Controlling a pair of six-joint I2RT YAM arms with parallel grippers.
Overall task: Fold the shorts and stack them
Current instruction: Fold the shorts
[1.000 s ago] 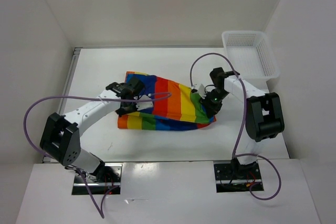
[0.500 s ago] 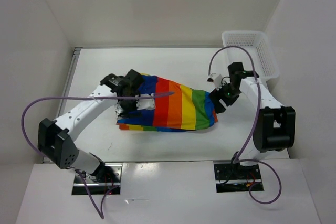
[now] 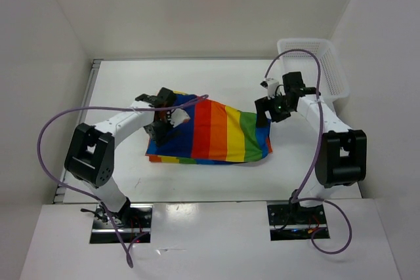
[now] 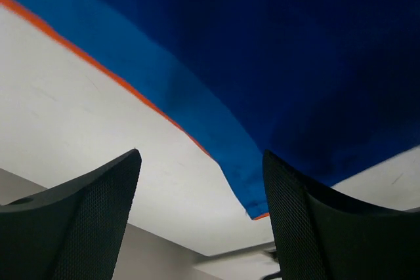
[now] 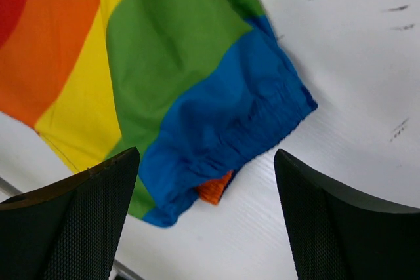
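Both grippers hovering with spread fingers at the ends of the rainbow shorts

The shorts [image 3: 216,132] are lying flat at the centre of the top view on the white table [image 3: 118,90], their stripes running blue, red, orange, yellow, green and blue from left to right. The left gripper [image 3: 161,129] is hanging over the left blue end, its fingers [image 4: 79,214] apart and gripping nothing. The right gripper [image 3: 264,111] is hanging at the right edge, its fingers [image 5: 328,221] equally spread over the gathered blue hem. A white mesh basket [image 3: 308,45] is standing in the upper right.
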